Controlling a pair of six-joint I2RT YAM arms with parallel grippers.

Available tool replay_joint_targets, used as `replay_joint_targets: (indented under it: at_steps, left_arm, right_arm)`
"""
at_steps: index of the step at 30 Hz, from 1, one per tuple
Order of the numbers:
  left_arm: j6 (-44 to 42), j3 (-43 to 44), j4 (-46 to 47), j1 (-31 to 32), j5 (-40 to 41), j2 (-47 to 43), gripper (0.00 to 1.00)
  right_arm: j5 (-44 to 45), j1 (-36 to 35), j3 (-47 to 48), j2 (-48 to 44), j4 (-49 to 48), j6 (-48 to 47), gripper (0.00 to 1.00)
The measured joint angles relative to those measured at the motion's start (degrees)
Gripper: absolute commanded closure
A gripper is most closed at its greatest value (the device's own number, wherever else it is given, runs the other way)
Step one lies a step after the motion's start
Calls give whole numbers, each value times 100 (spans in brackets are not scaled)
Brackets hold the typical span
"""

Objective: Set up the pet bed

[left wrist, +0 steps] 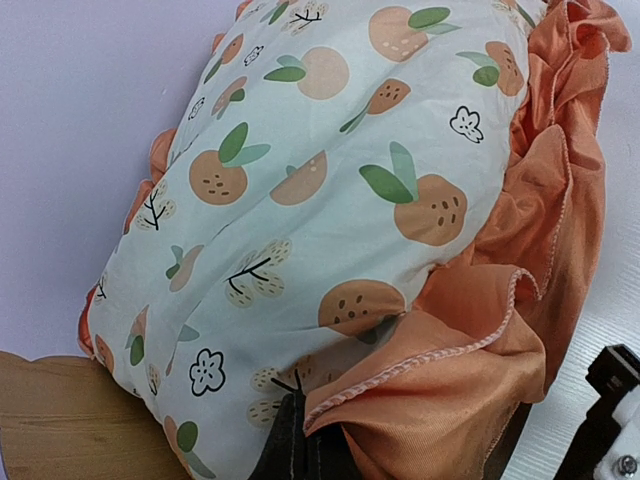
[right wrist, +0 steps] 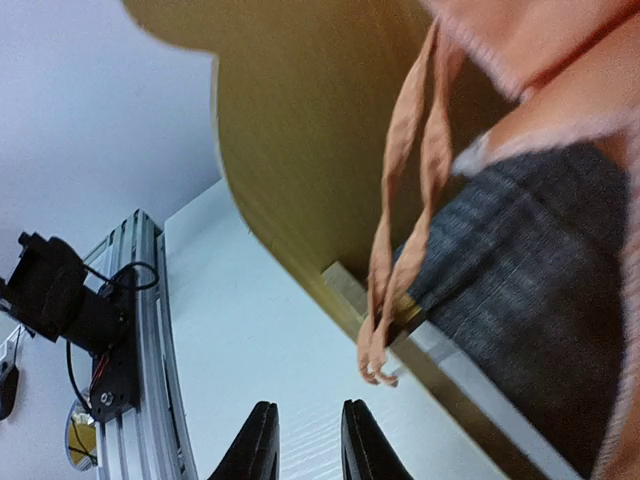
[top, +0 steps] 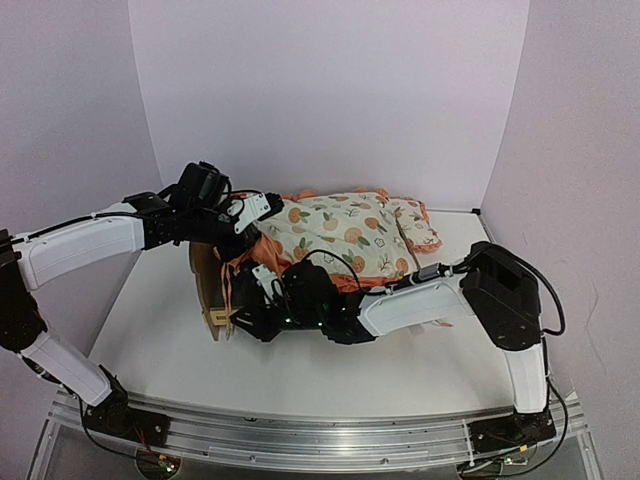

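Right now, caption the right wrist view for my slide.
Right gripper, slightly open, beside plywood pet bed; orange ties dangle.

My left arm (top: pixel 85 245), nine o'clock, and right arm (top: pixel 415 303), four o'clock: white shells, black joints, black cables; right claw (right wrist: pixel 305 440) black.

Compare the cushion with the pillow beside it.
The cushion is much larger than the pillow. The cushion lies partly on the bed; the pillow lies on the table. The left gripper grips the cushion; no gripper is at the pillow. Both share the orange fruit print.
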State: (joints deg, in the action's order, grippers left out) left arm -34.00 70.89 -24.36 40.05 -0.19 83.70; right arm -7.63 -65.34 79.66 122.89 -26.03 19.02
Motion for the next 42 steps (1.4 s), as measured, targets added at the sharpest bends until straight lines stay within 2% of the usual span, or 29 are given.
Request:
replay_joint_targets:
  at_steps: [7, 12, 20, 27, 42]
  left_arm:
    - [0, 0, 30, 0, -12, 0, 100]
    - [2, 0, 50, -20, -22, 0, 100]
    - [2, 0, 35, -26, -31, 0, 100]
    - [2, -2, 36, -26, -69, 0, 100]
    - [0, -3, 36, -26, -118, 0, 100]
  right_arm:
    - [737, 65, 55, 7, -526, 44, 71]
    - [992, 52, 440, 352, -721, 173, 71]
    - [1334, 32, 617, 568, -787, 348, 78]
    - [1827, 32, 618, 574, -720, 366, 75]
    - [1776, 32, 964, 872, -592, 576, 69]
